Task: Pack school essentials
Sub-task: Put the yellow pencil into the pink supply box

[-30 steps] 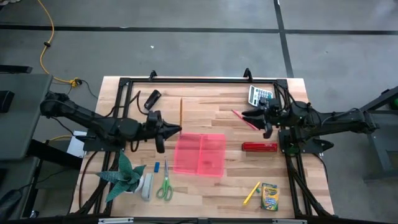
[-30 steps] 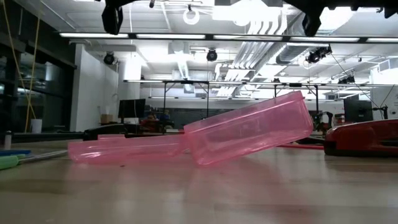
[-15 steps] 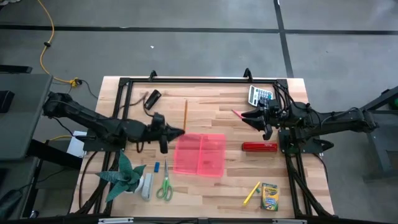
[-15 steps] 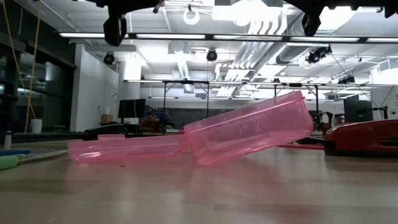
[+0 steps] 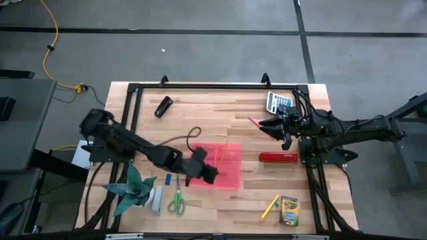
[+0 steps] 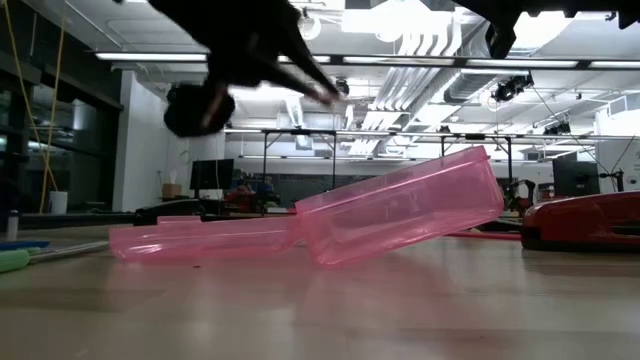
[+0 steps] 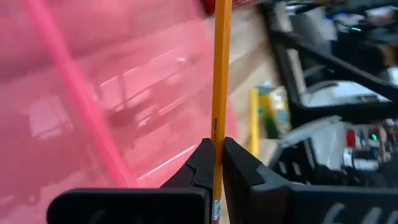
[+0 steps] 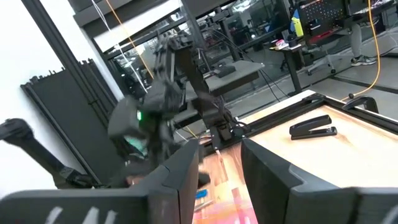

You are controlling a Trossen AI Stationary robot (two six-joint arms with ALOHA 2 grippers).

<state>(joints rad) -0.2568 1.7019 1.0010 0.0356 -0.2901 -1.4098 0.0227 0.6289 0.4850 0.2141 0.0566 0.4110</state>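
Note:
My left gripper hangs over the near part of the open pink plastic box and is shut on an orange pencil. In the low view it is a dark blur above the box. My right gripper waits open near the table's far right, beside a pink-red pencil. The green-handled scissors and a blue eraser piece lie flat to the near left. The crayon box and yellow marker lie flat to the near right. My left gripper pinches the orange pencil between its two fingertips, at a point on its shaft close to one end. The long part sticks out past the fingers over the pink box. The pencil is lifted clear of the table.
A red stapler lies right of the box, with a calculator at the far right and a black stapler at the far left. The green leafy plant stands at the near left corner. A black frame runs along the table's edges.
My left gripper, shut on the orange pencil, has swung from the far-left side of the pink box toward the table's near and right. It has come down lower, over the box. The pencil has travelled with it. My right arm has kept still.

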